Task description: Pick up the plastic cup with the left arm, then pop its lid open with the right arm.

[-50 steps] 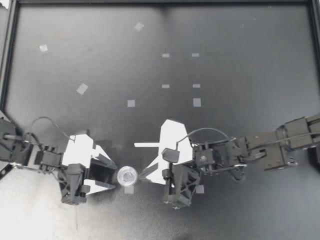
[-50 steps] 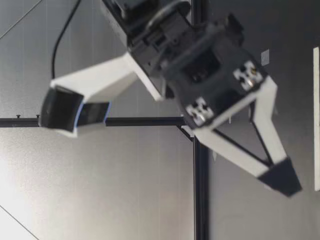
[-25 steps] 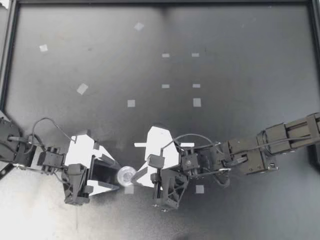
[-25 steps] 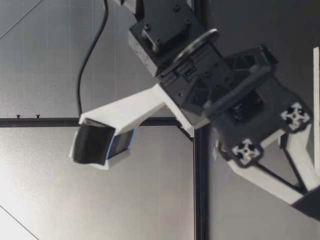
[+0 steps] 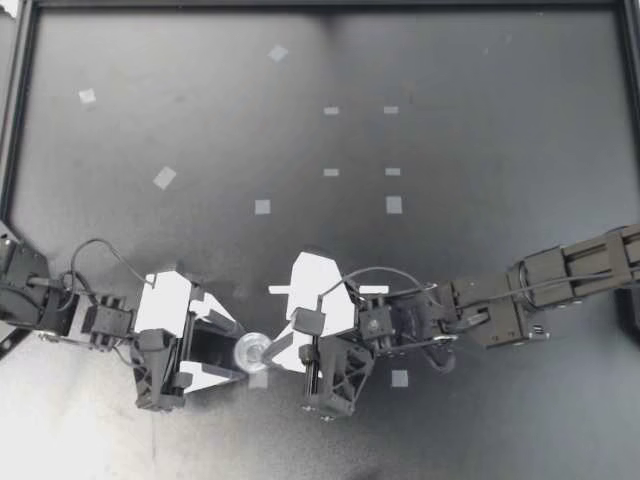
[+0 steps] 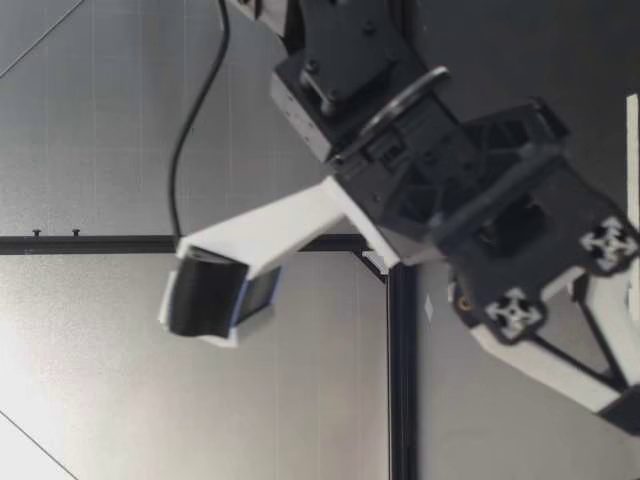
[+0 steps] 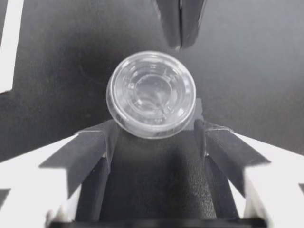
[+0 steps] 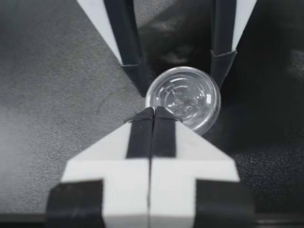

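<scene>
A small clear round cup point(image 5: 253, 350) sits on the black table near its front edge. My left gripper point(image 5: 232, 352) stands open, and its fingertips flank the cup's near side. In the left wrist view the cup point(image 7: 151, 94) lies just ahead of my left gripper point(image 7: 154, 130), with its rim between the two dark pads point(image 7: 102, 142). My right gripper point(image 5: 274, 354) comes in from the other side, shut and holding nothing. In the right wrist view my right gripper point(image 8: 153, 113) has its joined tips against the cup point(image 8: 183, 97). The left fingers point(image 8: 128, 47) stand beyond it.
Several white tape squares point(image 5: 262, 207) dot the table, and one point(image 5: 400, 378) lies beside the right wrist. A black frame rail point(image 5: 15, 100) borders the table at the left. In the low view one arm point(image 6: 450, 190) fills the near space above the table.
My right arm has swung left, bringing its shut tips up to the cup. My left gripper has crept slightly toward the cup. The cup has stayed in place.
</scene>
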